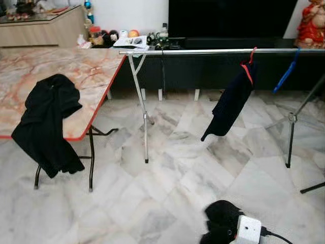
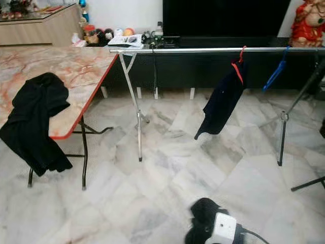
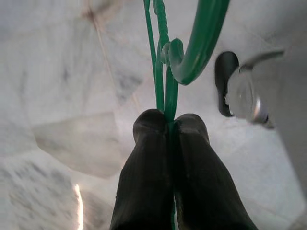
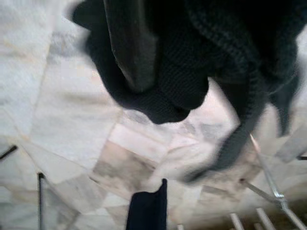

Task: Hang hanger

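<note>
A black garment (image 1: 46,122) drapes over the marble-patterned table (image 1: 76,71), apparently a jacket.

Bright even daylight; right wrist view motion-blurred, others sharp

We count three hangers: a red one (image 1: 250,65) carrying a dark garment (image 1: 231,101) on the rail (image 1: 203,51), a bare blue one (image 1: 287,72) further along the same rail, and a green one (image 3: 184,52) seen in the left wrist view. We count three dark garments: that hung one, one (image 1: 46,122) draped over the edge of the single marble-topped table (image 1: 76,71), and one (image 4: 192,62) close in the right wrist view. There is one drying rail.
</note>
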{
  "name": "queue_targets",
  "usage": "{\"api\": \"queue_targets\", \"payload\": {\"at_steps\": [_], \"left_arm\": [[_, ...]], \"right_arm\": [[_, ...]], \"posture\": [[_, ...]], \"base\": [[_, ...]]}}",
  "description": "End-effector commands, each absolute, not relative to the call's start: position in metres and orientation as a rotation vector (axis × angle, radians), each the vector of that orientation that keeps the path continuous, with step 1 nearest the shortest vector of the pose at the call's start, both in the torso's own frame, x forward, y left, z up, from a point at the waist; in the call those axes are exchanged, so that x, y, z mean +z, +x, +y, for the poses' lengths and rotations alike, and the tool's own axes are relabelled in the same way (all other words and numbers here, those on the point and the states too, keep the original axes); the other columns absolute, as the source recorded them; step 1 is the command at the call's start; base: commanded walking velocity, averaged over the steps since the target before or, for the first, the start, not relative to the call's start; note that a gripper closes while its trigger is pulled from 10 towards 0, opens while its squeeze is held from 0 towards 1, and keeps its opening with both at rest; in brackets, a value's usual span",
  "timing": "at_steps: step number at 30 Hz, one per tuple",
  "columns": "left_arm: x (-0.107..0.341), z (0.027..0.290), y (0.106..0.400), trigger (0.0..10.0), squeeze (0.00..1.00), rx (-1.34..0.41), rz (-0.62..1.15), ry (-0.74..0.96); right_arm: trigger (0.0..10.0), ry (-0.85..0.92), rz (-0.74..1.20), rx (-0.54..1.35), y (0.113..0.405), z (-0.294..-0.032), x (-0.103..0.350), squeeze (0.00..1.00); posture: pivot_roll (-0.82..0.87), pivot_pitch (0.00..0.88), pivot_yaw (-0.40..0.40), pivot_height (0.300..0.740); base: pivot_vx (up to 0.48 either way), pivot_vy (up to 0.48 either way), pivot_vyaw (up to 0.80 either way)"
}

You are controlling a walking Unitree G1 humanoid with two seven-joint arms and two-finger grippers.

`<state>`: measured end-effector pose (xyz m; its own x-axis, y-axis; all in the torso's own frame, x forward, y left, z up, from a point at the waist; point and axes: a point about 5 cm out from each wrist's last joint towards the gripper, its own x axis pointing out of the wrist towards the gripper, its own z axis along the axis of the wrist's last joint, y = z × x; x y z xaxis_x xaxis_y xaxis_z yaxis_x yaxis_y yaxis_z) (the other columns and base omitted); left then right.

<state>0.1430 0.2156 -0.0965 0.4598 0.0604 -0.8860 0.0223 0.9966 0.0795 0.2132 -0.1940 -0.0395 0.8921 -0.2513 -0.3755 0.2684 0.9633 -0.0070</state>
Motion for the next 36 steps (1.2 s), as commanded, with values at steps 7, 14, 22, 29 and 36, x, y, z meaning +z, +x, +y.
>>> {"api": "queue_targets", "payload": {"at_steps": [7,14,22,29,36], "left_arm": [[-0.102,0.196,0.138,10.0,0.0,0.014,1.126,0.069],[-0.102,0.202,0.137,10.0,0.0,0.024,1.128,0.068],[-0.102,0.203,0.137,10.0,0.0,0.029,1.129,0.061],[-0.102,0.203,0.136,10.0,0.0,0.026,1.13,0.06],[-0.102,0.204,0.136,10.0,0.0,0.027,1.133,0.056]], "right_arm": [[10.0,0.047,0.394,-0.267,0.213,-0.194,-0.04,0.0],[10.0,0.048,0.394,-0.264,0.214,-0.194,-0.04,0.0],[10.0,0.048,0.396,-0.256,0.216,-0.192,-0.04,0.0],[10.0,0.048,0.398,-0.256,0.216,-0.193,-0.04,0.0],[10.0,0.048,0.397,-0.256,0.216,-0.193,-0.04,0.0]], "posture": [[0.07,0.085,0.048,0.74],[0.07,0.083,0.047,0.74],[0.07,0.083,0.047,0.74],[0.07,0.081,0.047,0.74],[0.07,0.078,0.046,0.74]], "base": [[0.0,0.44,0.0],[0.0,0.396,0.0],[0.0,0.0,0.0],[0.0,0.0,0.0],[0.0,0.452,0.0]]}}
